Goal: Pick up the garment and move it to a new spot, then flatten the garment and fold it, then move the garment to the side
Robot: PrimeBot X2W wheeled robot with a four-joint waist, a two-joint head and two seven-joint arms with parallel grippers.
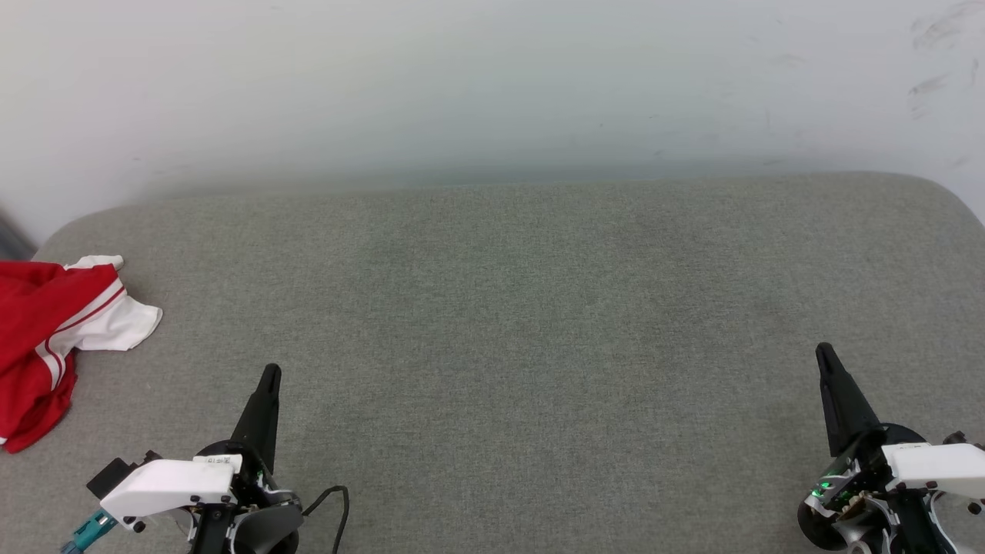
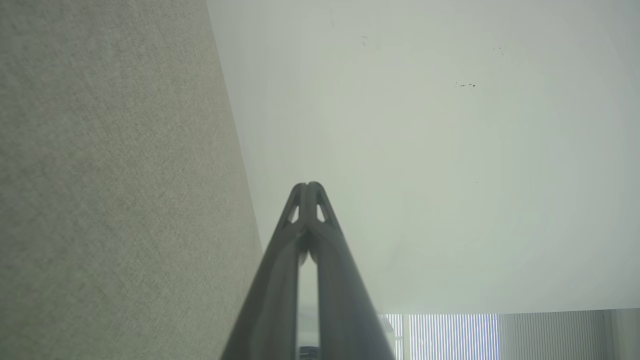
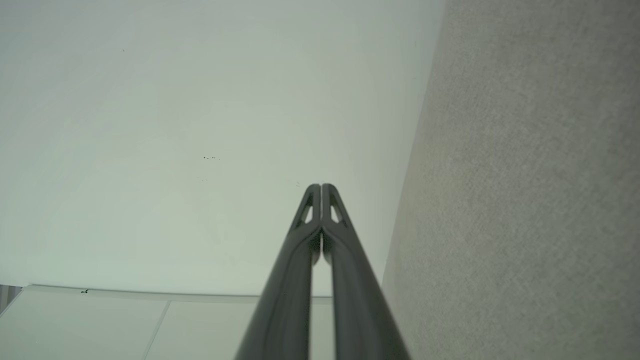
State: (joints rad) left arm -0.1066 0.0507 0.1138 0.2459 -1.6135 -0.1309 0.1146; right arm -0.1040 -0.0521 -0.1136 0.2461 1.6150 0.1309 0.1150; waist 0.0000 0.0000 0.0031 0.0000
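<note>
Red garment crumpled at left of grey padded surface
Left tool and right tool pinched closed, empty, near edge

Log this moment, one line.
phase: pre-pick | garment: crumpled, far left on gray surface | left gripper: shut, empty | right gripper: shut, empty

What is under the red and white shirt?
The garment lies crumpled on the grey cushion, which shows beside it. Anything beneath its folds is covered, and the picture's edge cuts it off.
</note>
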